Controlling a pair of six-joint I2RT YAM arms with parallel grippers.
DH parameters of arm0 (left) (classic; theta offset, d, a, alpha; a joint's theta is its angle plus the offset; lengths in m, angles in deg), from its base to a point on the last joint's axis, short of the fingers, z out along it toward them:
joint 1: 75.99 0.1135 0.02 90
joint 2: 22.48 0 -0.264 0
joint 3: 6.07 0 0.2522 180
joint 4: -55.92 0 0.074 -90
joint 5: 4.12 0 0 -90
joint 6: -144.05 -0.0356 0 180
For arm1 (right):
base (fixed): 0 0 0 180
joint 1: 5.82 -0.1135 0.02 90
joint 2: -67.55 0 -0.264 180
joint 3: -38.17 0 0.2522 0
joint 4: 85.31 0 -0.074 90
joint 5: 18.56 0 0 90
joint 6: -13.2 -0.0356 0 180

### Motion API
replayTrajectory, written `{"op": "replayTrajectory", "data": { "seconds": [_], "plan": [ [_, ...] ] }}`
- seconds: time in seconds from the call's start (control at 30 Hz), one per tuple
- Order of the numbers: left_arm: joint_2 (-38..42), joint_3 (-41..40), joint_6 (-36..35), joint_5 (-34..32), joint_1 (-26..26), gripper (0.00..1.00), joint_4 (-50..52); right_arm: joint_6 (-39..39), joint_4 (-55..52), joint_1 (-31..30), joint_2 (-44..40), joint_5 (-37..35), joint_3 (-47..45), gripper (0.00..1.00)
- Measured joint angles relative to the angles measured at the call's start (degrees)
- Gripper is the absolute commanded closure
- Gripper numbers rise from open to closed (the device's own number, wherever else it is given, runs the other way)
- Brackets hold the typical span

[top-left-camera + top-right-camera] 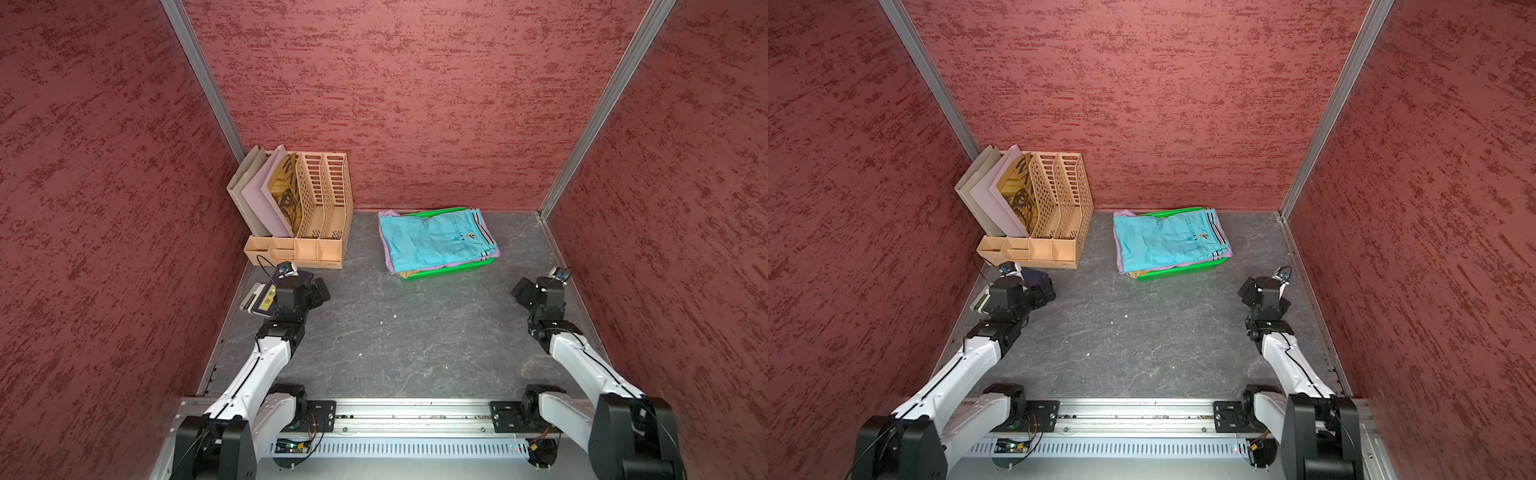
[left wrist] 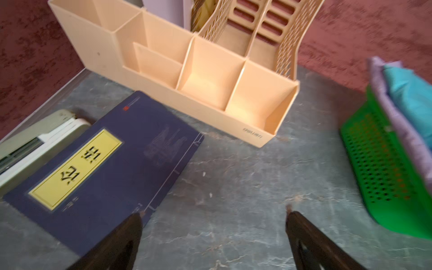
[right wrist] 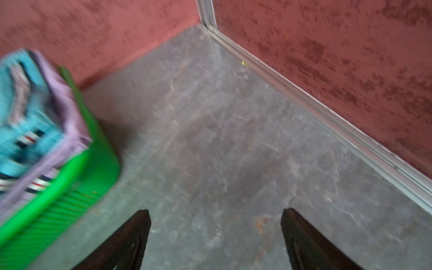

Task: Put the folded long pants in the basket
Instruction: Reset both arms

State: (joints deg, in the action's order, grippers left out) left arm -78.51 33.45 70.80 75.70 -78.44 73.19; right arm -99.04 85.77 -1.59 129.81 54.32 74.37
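The green basket (image 1: 451, 269) stands near the back wall, right of centre, in both top views. A stack of folded long pants fills it: teal ones with a striped waistband (image 1: 432, 241) lie on top, lilac ones (image 1: 387, 253) under them, and a tan edge (image 1: 409, 274) peeks out at the front. My left gripper (image 1: 322, 291) hangs open to the basket's front left, and my right gripper (image 1: 519, 289) is open to its front right. Both are apart from it and empty. The left wrist view shows the basket's mesh side (image 2: 378, 168); the right wrist view shows its corner (image 3: 98, 168), blurred.
A peach file rack (image 1: 307, 216) with folders stands at the back left. A dark blue book with a yellow label (image 2: 117, 163) lies on a grey-white object (image 2: 35, 140) under my left wrist. Red walls close three sides, and a metal rail (image 1: 395, 415) runs along the front.
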Motion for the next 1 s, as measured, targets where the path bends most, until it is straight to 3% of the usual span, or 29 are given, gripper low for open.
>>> {"op": "replayTrajectory", "data": {
  "seconds": [0.1, 0.3, 0.47, 0.57, 0.7, 1.0],
  "plan": [
    [-1.6, -0.9, -2.3, -0.5, 2.0, 0.00, -5.5, 1.9, 4.3, 0.0, 4.1, -0.2, -1.6, 0.07],
    [-11.1, -10.2, -9.4, 2.9, 4.5, 0.00, -28.6, 6.6, 22.2, 0.0, 12.2, 2.5, -1.5, 0.09],
    [-21.1, -7.4, -13.7, 6.1, 4.3, 0.00, -39.0, 11.5, 33.7, -1.6, 18.6, 3.5, -1.6, 0.09],
    [-29.1, -5.8, -15.8, 8.2, 3.6, 0.00, -49.6, 15.7, 41.8, -4.9, 21.0, 4.7, -3.2, 0.02],
    [-31.6, -6.1, -17.5, 10.4, 2.4, 0.00, -52.2, 19.4, 46.6, -7.4, 26.7, 6.4, -3.2, 0.02],
    [-31.8, -4.4, -17.5, 13.4, 4.5, 0.00, -53.1, 21.1, 47.7, -7.0, 27.0, 6.8, -1.7, 0.02]
  ]
}}
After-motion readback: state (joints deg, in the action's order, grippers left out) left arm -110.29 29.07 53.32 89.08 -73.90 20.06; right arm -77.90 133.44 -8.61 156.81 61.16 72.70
